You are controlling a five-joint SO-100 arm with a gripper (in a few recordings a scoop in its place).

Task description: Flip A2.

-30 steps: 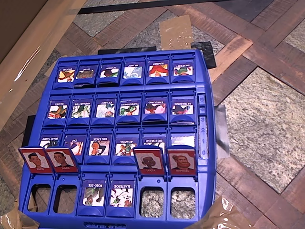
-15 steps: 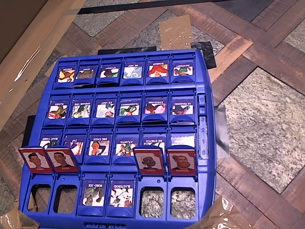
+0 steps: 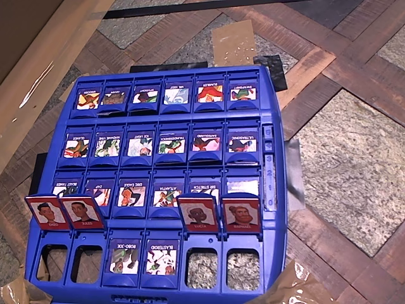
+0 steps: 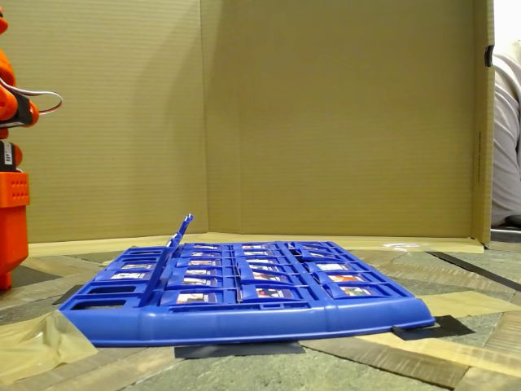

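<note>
A2 (image 3: 124,256) is the tile labelled "ROBO-JOE" in the nearest row of the blue game board (image 3: 171,72), third slot from the left in the overhead view. It lies flat with its blue face and greenish cartoon up. Right of it lies the flat "BLASTEROID" tile (image 3: 161,256). Just behind A2's row, several red-framed portrait tiles stand upright, two at the left (image 3: 47,212) and two at the right (image 3: 241,214). Part of the orange arm (image 4: 11,187) shows at the left edge of the fixed view, well clear of the board (image 4: 244,322).
The other rows hold flat blue tiles. Open slots (image 3: 52,261) flank A2's pair in the near row. A cardboard wall (image 4: 326,122) stands behind the board. Tape patches (image 3: 233,41) lie on the floor around it. A person's sleeve (image 4: 508,138) shows at the right edge.
</note>
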